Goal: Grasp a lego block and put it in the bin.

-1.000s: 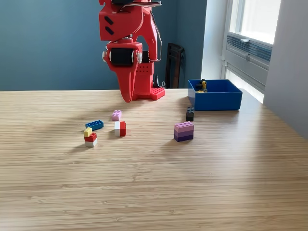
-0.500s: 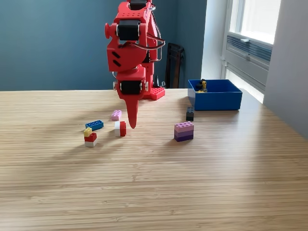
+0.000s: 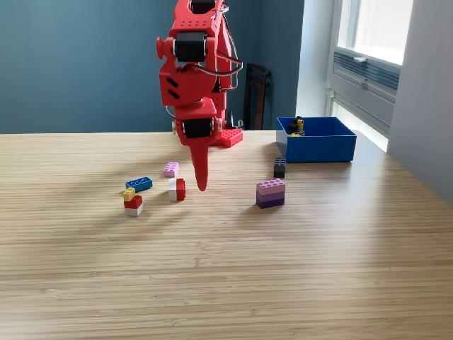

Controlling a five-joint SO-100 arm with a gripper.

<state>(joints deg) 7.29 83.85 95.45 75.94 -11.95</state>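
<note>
My red gripper (image 3: 201,185) points straight down and looks shut, with nothing held. Its tip hangs just to the right of a red and white lego block (image 3: 176,189) in the exterior view, close to the tabletop. Other lego pieces lie around: a pink block (image 3: 170,169), a blue block (image 3: 139,184), a yellow, red and white stack (image 3: 132,202), a purple stack (image 3: 270,193) and a black block (image 3: 279,167). The bright blue bin (image 3: 316,145) stands at the back right with black and yellow pieces (image 3: 296,126) inside.
The arm's red base (image 3: 223,136) sits at the back of the wooden table (image 3: 226,269), left of the bin. A dark chair (image 3: 255,95) stands behind it. A window and white wall run along the exterior view's right.
The gripper has come down from above the table to just over it, turned edge-on to the camera, and drifted slightly right beside the red and white block. No block has moved.
</note>
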